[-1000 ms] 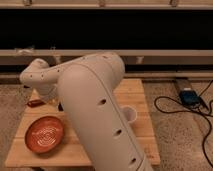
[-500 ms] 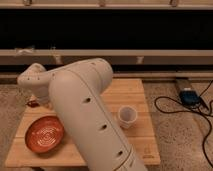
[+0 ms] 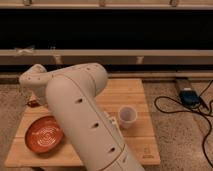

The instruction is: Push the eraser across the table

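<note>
The light-wood table [image 3: 136,95] stands in the middle of the camera view. My white arm [image 3: 75,105] reaches over it from the front, and its elbow [image 3: 35,79] bends over the table's far left edge. My gripper is hidden behind the arm at that far left side. The black eraser is hidden or out of view. A reddish-brown elongated item [image 3: 33,103] peeks out at the table's left edge, below the elbow.
An orange plate [image 3: 44,134] lies at the table's front left. A white cup [image 3: 127,116] stands right of the arm. A blue device [image 3: 190,96] and black cables [image 3: 175,107] lie on the floor at the right. A dark wall with rails runs behind.
My arm has swung to the left, uncovering the white cup and more of the table's right half. The plate and cup have not moved.
</note>
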Robot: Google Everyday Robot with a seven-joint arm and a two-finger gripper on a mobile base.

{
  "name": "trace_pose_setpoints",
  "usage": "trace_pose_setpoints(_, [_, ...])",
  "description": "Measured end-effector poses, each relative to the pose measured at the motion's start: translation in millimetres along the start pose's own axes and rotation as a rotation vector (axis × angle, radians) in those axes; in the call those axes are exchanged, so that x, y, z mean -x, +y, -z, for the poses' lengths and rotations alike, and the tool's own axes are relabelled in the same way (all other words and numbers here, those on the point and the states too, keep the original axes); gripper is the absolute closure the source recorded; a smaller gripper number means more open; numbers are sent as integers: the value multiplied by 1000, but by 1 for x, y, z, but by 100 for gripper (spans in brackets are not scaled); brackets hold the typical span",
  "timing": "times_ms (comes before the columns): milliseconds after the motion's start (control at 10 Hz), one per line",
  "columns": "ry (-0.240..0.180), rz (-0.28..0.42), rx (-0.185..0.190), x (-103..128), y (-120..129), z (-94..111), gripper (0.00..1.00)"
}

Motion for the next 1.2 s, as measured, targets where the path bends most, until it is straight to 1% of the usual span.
trace_pose_setpoints(400, [-25,-2,1,-5,4,-17,100])
trace_pose_setpoints(600, [-37,-16,5,-7,10,-22,100])
trace_pose_setpoints(700, [-42,-33,4,-7,16,-24,100])
trace_pose_setpoints(1200, [-56,-159,-3,-6,64,-29,100])
